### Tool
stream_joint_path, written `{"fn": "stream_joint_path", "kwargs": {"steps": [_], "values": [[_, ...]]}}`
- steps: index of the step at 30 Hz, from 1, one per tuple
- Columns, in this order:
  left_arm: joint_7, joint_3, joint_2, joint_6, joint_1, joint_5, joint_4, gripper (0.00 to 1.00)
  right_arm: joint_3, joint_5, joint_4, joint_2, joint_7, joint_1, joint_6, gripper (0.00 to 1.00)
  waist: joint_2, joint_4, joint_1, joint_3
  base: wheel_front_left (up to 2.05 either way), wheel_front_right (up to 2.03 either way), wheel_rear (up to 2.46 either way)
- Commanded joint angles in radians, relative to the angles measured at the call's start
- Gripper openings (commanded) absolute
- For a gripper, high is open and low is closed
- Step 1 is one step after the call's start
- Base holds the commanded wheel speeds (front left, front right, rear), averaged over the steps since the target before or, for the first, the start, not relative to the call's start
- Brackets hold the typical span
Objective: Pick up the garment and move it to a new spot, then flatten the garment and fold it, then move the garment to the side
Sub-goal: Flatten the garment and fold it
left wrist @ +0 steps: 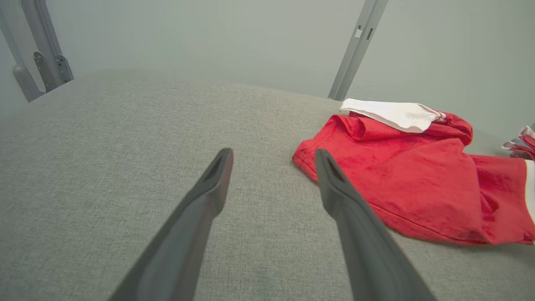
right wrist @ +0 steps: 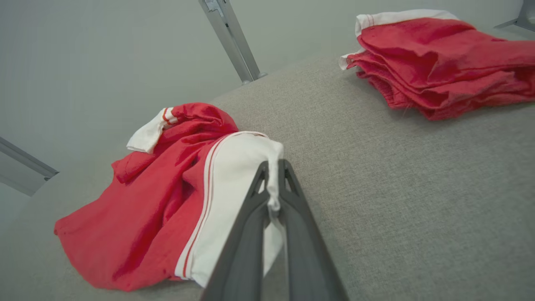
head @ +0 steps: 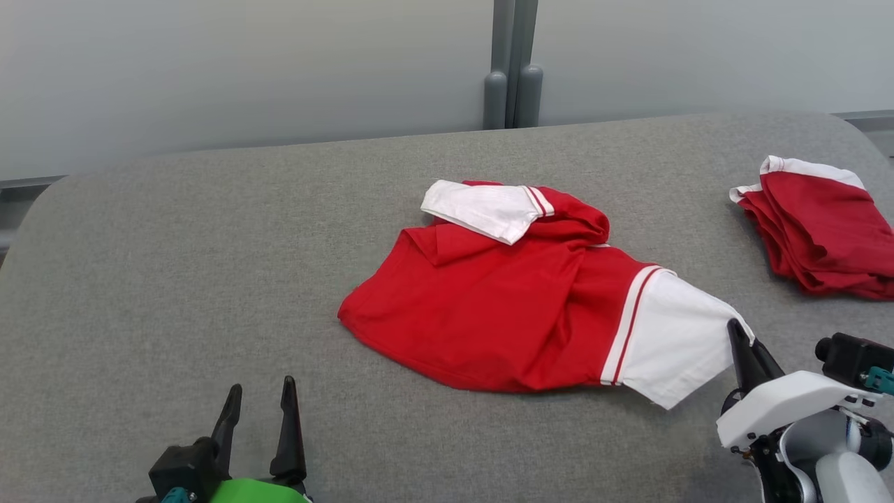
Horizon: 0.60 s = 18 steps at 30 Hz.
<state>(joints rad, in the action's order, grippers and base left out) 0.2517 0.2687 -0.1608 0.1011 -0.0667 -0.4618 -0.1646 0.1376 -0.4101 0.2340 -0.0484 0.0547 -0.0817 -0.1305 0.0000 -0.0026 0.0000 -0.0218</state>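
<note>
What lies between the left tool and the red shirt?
Nothing. In the head view, the grey table between the left tool and the shirt is bare.

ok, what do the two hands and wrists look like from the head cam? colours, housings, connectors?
The left hand: two long dark tapering fingers on a black block, bright green housing behind it, a small teal part beside. The right hand: matching dark fingers, glossy white housing, a black module with a teal connector.

Folded red pile [head: 821, 227] on grey table [head: 174, 279].
</note>
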Motion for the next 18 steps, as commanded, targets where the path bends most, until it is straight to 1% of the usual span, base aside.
{"fn": "stream_joint_path", "kwargs": {"steps": [1, 5, 9, 13, 18], "values": [[-0.002, 0.005, 0.002, -0.004, 0.002, -0.005, -0.001, 1.00, 0.009, 0.004, -0.041, -0.004, 0.021, 0.025, 0.000, 0.00, 0.0000, -0.011, 0.0000, 0.003, 0.00, 0.00, 0.00], [-0.009, 0.018, 0.003, -0.012, 0.012, -0.003, -0.009, 1.00, 0.040, 0.011, -0.170, -0.004, 0.094, 0.084, 0.000, 0.00, 0.0000, -0.029, 0.0000, 0.006, 0.00, 0.00, 0.00], [-0.028, 0.042, 0.005, -0.029, 0.033, -0.005, -0.021, 1.00, 0.094, 0.017, -0.238, -0.004, 0.147, 0.123, 0.000, 0.00, 0.0000, -0.042, 0.0000, 0.007, 0.00, 0.00, 0.00], [-0.070, 0.079, 0.020, -0.066, 0.060, -0.023, -0.055, 1.00, 0.123, 0.030, -0.245, -0.004, 0.170, 0.132, 0.000, 0.00, 0.0000, -0.051, 0.0000, 0.006, 0.00, 0.00, 0.00], [-0.149, 0.133, 0.048, -0.123, 0.123, -0.057, -0.132, 1.00, 0.111, 0.023, -0.212, -0.004, 0.156, 0.112, 0.000, 0.00, 0.0000, -0.056, 0.0000, 0.007, 0.00, 0.00, 0.00]]}}
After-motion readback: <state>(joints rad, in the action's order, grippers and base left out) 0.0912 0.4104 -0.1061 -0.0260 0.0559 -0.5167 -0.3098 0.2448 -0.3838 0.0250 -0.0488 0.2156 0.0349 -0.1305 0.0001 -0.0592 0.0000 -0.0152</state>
